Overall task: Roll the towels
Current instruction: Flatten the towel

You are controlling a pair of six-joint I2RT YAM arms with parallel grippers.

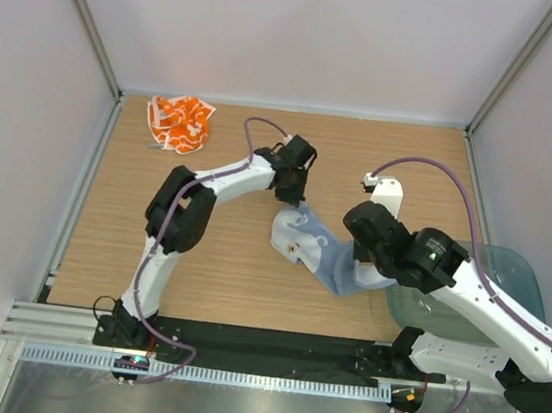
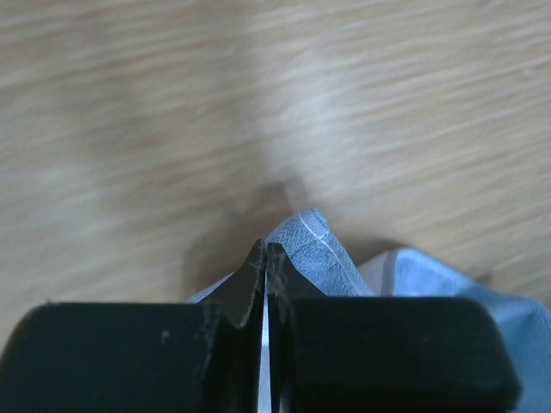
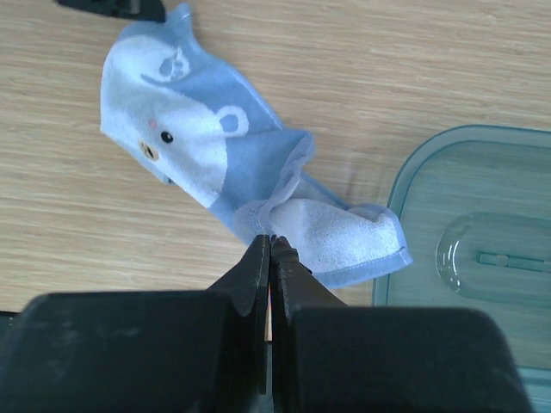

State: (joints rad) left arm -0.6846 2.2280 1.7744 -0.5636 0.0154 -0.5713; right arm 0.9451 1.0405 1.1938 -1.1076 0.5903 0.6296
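Between our left gripper [image 2: 265, 249] and right gripper [image 3: 271, 245], both pinched shut on its edges, the blue towel [image 3: 189, 138] lies crumpled; uneven pulling could slip a corner loose, we judge.

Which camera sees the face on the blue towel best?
The right wrist view. There the blue towel lies spread enough to show the white face with eyes and nose. In the top external view the towel is small, its face hard to see. The left wrist view catches only a plain corner.
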